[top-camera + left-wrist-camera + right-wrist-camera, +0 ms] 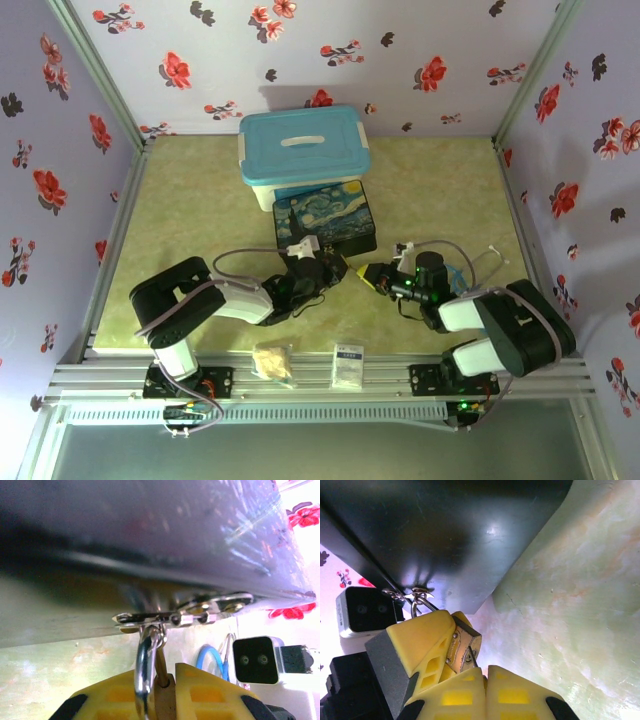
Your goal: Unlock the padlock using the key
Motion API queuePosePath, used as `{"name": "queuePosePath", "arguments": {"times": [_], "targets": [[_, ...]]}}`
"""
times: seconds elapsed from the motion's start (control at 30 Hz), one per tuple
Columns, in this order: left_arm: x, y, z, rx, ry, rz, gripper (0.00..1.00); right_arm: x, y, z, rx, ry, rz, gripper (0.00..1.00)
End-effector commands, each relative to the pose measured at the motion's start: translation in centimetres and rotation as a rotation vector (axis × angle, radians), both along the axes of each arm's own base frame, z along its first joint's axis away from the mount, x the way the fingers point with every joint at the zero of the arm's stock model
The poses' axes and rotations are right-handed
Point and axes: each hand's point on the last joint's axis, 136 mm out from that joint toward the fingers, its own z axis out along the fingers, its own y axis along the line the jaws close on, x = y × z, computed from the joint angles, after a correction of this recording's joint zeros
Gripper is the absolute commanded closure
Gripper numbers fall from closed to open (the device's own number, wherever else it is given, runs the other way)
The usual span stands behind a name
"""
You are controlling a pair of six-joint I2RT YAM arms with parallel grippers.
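Observation:
The brass padlock [464, 641] hangs by its silver shackle [144, 666] from the hasp [186, 616] of the dark printed tin [325, 218]. My left gripper [162, 681] is shut on the padlock body, one yellow finger [420, 639] on each side. My right gripper [486, 674] is shut on the thin dark key [473, 657], whose tip sits at the keyhole in the padlock's bottom face. From above, the left gripper [337, 268] and the right gripper [369, 275] meet just in front of the tin.
A blue-lidded plastic box [303, 150] stands behind the tin. A pair of blue-handled scissors lies to the right, near the right wrist. A white packet [348, 365] and a beige lump [272, 360] rest on the front rail. Flowered walls enclose the table.

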Motion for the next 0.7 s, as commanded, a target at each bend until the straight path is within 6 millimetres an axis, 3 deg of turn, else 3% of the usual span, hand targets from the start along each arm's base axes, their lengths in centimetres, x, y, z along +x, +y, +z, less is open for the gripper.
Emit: {"name": "queuePosePath", "arguments": {"times": [0.0, 0.17, 0.53, 0.67], "targets": [[0.7, -0.6, 4.1, -0.152, -0.052, 0.008, 1.00, 0.4, 0.3, 1.5, 0.058, -0.044, -0.001, 1.00], [0.9, -0.5, 4.5, -0.163, -0.057, 0.011, 1.00, 0.9, 0.7, 2.3, 0.106, -0.062, 0.004, 1.00], [1.6, 0.3, 5.7, -0.123, -0.079, 0.028, 1.00, -0.1, 0.0, 0.4, 0.059, -0.015, -0.011, 1.00], [1.8, 0.0, 5.7, -0.122, -0.082, 0.026, 1.00, -0.2, 0.1, 1.5, 0.068, -0.042, -0.005, 1.00]]}}
